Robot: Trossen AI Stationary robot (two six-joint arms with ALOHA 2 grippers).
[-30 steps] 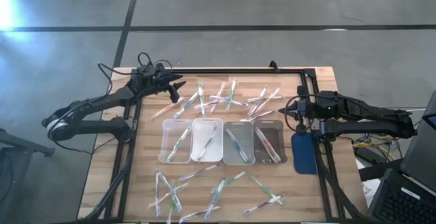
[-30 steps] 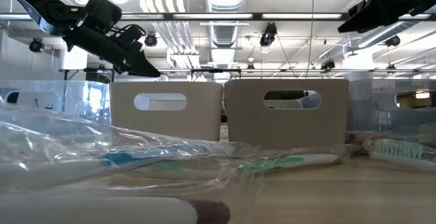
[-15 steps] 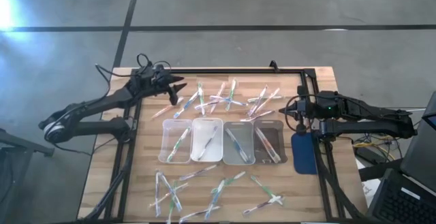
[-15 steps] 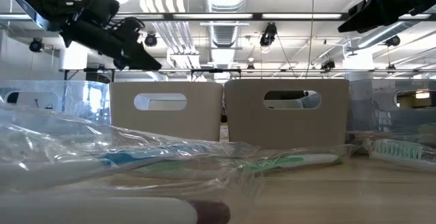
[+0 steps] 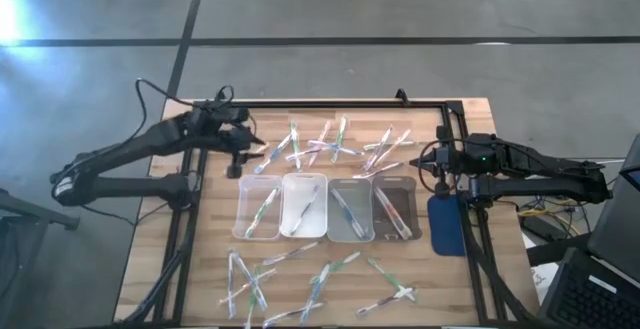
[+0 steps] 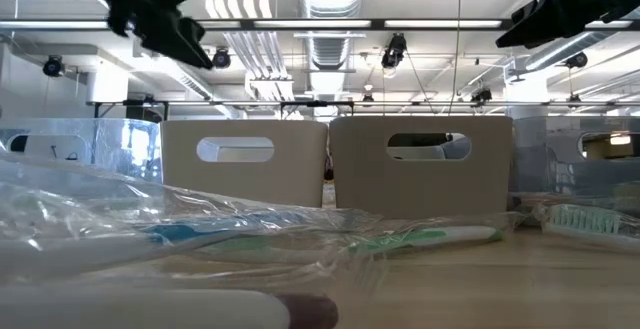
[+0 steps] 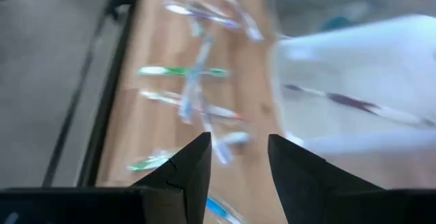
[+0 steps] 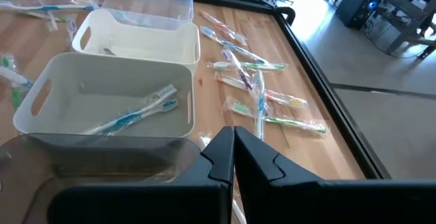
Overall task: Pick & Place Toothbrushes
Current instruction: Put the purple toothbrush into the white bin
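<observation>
Wrapped toothbrushes lie loose on the wooden table in a far cluster (image 5: 330,144) and a near cluster (image 5: 310,279). Between the clusters stand several trays (image 5: 283,207) in a row, each with toothbrushes lying inside. My left gripper (image 5: 240,152) hangs open above the table's far left, beside the far cluster, with nothing between its fingers (image 7: 197,163). My right gripper (image 5: 428,159) waits shut above the right end of the tray row; in the right wrist view its fingers (image 8: 234,142) are closed together, with the trays beyond them.
A black frame rail (image 5: 340,102) runs along the table's far edge and down both sides. A blue flat object (image 5: 447,224) lies at the right edge below my right arm. In the low view, toothbrushes (image 6: 420,237) lie close in front of two tray end walls (image 6: 245,164).
My left gripper has risen and moved toward the tray row, rolling and tipping as it went. It has stayed open with nothing in it.
</observation>
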